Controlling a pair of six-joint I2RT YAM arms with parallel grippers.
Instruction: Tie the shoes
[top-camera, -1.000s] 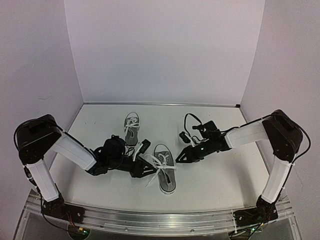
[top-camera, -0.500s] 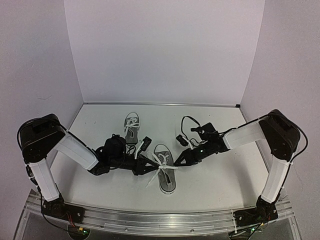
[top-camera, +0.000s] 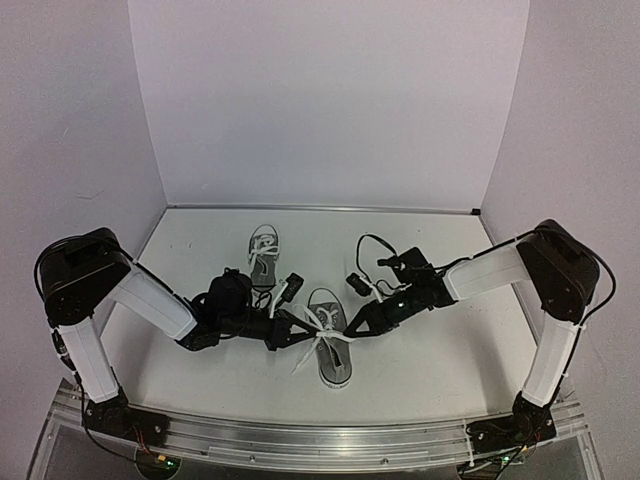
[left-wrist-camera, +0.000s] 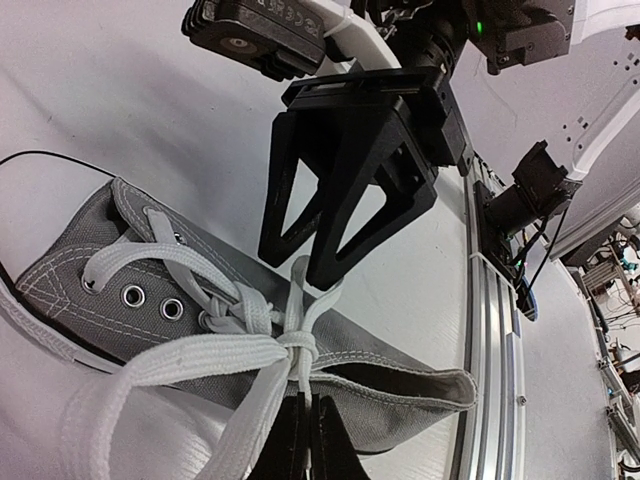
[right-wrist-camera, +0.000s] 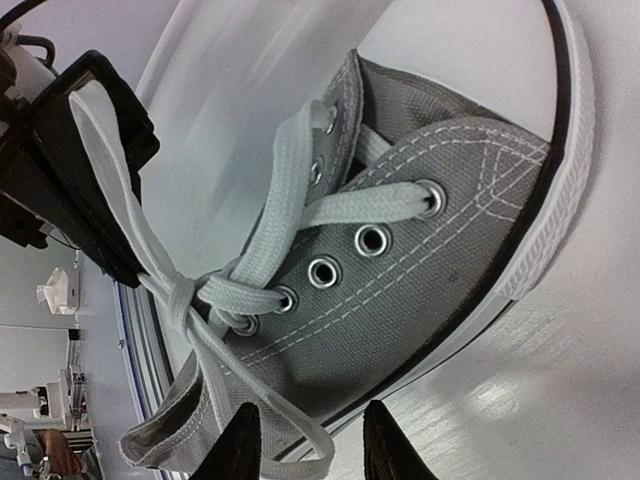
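Pinching the lace (left-wrist-camera: 200, 355) at its knot (left-wrist-camera: 298, 345) in the fully closed left gripper (left-wrist-camera: 305, 405); straddling the same lace with the half-spread right gripper (right-wrist-camera: 312, 425).

**Overhead view:** bright, even, diffuse light from above. The back wall (top-camera: 330, 100) and table (top-camera: 440, 365) render pale with a faint lilac cast. Shadows are soft and short, pooled under the arms and beside the near shoe (top-camera: 332, 355). Wide-angle distortion bows the front rail (top-camera: 320, 440) and tilts the side walls outward.

**Left wrist view:** the laces (left-wrist-camera: 200, 355) are crisp and nearly overexposed. The background at upper right softens, and black parts lose detail.

**Right wrist view:** grey canvas and eyelets are sharp. Glare patches mottle the table at lower right, the white sole rim approaches clipping, and the upper left smears into streaks.
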